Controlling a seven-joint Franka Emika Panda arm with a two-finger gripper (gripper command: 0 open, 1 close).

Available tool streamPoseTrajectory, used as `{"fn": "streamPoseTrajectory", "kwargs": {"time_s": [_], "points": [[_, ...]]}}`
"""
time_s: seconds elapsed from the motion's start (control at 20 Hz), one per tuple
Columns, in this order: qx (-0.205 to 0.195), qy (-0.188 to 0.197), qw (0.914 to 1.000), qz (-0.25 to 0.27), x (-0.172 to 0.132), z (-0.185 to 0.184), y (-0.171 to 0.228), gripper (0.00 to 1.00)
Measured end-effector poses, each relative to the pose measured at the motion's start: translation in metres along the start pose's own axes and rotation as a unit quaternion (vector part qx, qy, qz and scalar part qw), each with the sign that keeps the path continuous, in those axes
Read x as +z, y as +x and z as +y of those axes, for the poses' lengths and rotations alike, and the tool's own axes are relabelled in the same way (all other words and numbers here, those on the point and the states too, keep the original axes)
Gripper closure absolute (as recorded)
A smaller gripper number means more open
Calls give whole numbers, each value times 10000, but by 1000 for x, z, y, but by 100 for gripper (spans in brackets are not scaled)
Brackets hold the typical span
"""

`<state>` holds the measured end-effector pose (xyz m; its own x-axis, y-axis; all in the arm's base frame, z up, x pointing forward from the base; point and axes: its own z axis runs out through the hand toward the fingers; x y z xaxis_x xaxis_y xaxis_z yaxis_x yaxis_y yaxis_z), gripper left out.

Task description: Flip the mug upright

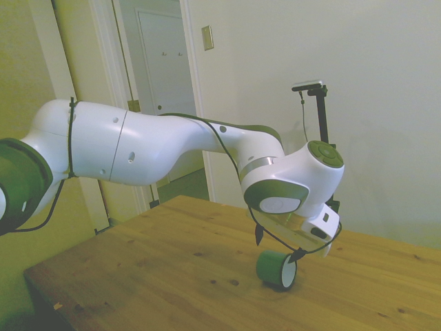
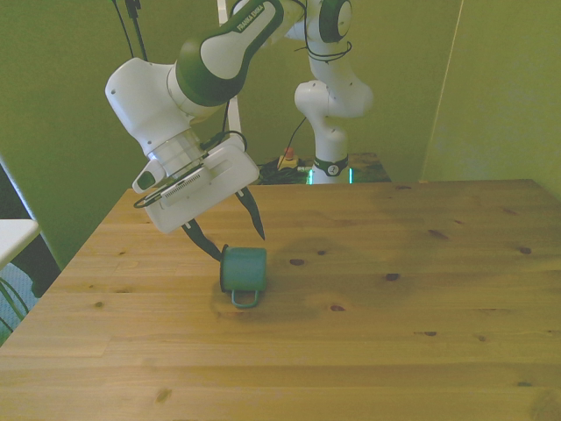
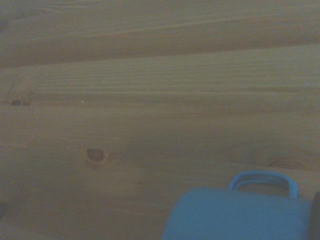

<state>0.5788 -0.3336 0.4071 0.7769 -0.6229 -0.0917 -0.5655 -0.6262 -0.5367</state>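
a small teal-green cylindrical enamel-style mug (image 2: 243,268) lies on its side on a pale wooden desk with dark knots (image 2: 412,298). it sits toward the front view's left of the desk, about midway between the near and far edges.

the mug's long axis runs flat along the desk surface. in the side view the mug (image 1: 277,268) shows its open mouth, white inside with a thin dark rim, turned toward the right of that picture and slightly toward the camera. in the front view the mouth is not visible; the rounded side wall faces the camera, and the small loop handle points toward the camera, low against the desk.

a white robot arm with dark green joint covers (image 1: 158,148) reaches over the desk, its wrist tilted. the two dark, slim, pointed fingers (image 2: 252,211) of the gripper (image 2: 236,247) stand apart, angled downward. in the front view one fingertip is at the mug's upper edge on the front view's left; whether it touches cannot be told. the other hangs in the air just behind the mug.

the wrist view, blurred, shows desk boards with a knot, and part of the mug (image 3: 240,216) with its loop handle, appearing blue there.
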Motion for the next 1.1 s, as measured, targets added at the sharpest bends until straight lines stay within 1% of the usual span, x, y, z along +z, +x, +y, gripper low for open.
{"fn": "streamPoseTrajectory", "kwargs": {"time_s": [0.2,0.45,0.8,0.95,1.0,1.1], "points": [[134,285,9994,-158,14,9,1,0],[171,711,9953,-627,34,12,-2,0],[127,1138,9880,-1031,31,26,7,0],[89,1288,9840,-1225,36,32,14,0],[76,1313,9830,-1278,38,33,16,100],[40,1347,9815,-1358,42,33,20,100]]}}
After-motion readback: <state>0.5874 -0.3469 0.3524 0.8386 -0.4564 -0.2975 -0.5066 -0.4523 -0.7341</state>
